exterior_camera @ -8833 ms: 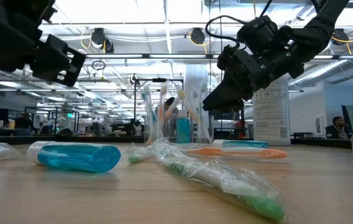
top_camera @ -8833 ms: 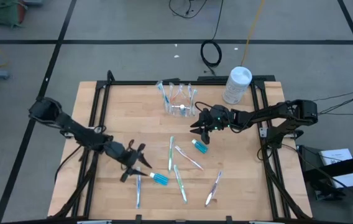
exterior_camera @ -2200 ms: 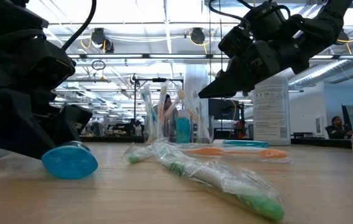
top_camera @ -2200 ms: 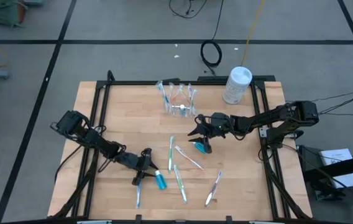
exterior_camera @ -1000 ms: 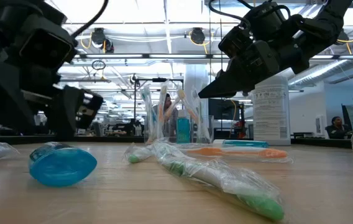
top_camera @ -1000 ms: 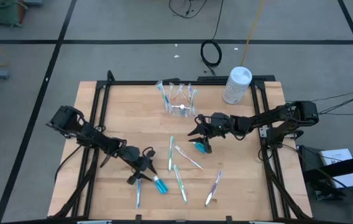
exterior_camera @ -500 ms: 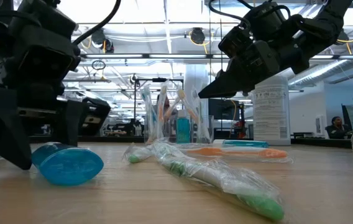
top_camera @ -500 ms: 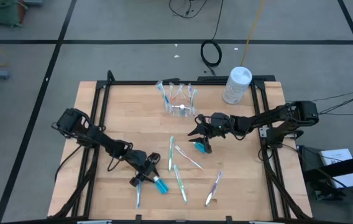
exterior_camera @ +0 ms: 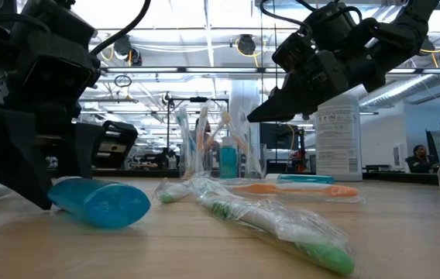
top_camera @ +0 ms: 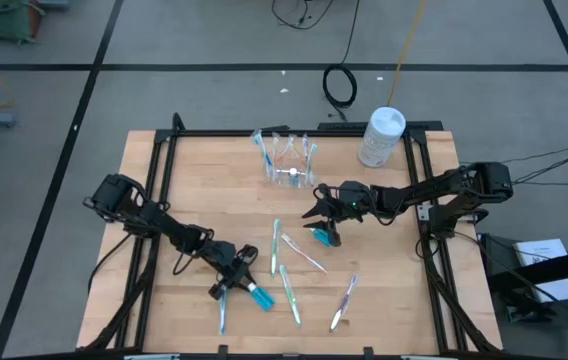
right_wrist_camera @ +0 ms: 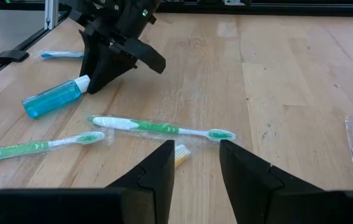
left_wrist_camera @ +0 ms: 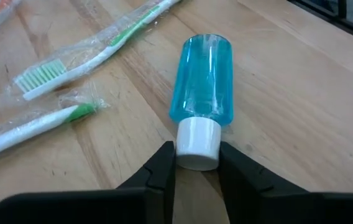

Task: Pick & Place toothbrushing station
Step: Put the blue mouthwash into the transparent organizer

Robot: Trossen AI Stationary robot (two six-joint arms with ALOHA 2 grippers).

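Item: short blue white-capped tube (left_wrist_camera: 202, 99), lying on its side on the pale wooden table (top_camera: 164, 190), near-left of centre; my left gripper (left_wrist_camera: 196, 163) is down at its cap end, fingers narrow and one on each side of the white cap, apparently pinching it, probably because the cap offers a firmer bite than the round body. Item: my right gripper (top_camera: 325, 216), hanging low above the table's middle over a second blue tube (top_camera: 321, 238), fingers parted and holding nothing, seemingly waiting. Item: small clear plastic cup (top_camera: 289, 172), upright at the table's far middle with several toothbrushes standing in it, which I judge the destination. Item: loose plastic-wrapped green-and-white toothbrushes (right_wrist_camera: 164, 129), flat between the arms, not yet collected. The left wrist view shows the fingers at the cap; the high view shows that too, and the gap between tube and cup. The low view shows the tube's body (exterior_camera: 100, 204) resting on the wood.
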